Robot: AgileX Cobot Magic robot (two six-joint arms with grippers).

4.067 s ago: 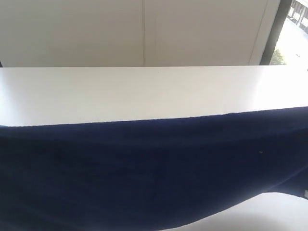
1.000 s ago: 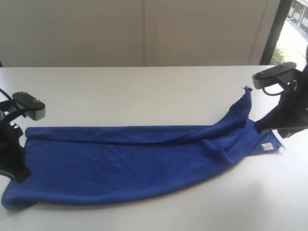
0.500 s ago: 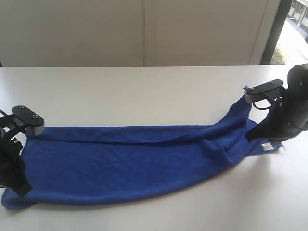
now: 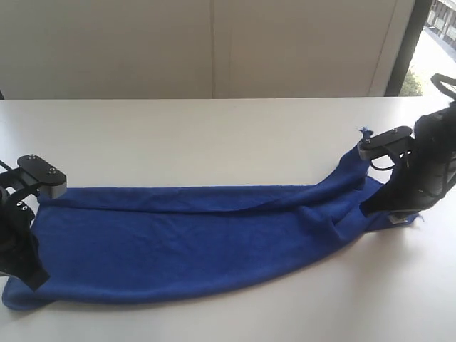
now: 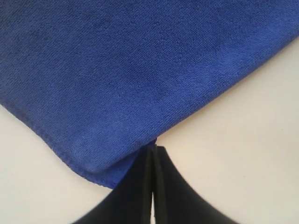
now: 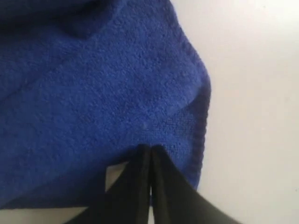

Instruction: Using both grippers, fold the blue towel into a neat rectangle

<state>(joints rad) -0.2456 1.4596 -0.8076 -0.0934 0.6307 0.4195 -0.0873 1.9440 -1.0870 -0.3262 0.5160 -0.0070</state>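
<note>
Blue towel (image 4: 192, 242) — now down (formerly aloft)

Both arm ends are matte black. The left gripper (image 4: 32, 276) carries a flat left block (image 4: 43, 173), black on top with small pale screw heads (image 4: 50, 169) and a grey-silver end. The right gripper (image 4: 370, 205) has a matching right block (image 4: 385, 138) with a thin black cable (image 4: 380, 166) beneath. The fingers (image 5: 140, 186) are narrow, dark and tapering

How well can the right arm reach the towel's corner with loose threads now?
Probably yes: the corner lies close to the right tool, nothing between. But that tool looks shut on the towel, so it must release first.
</note>
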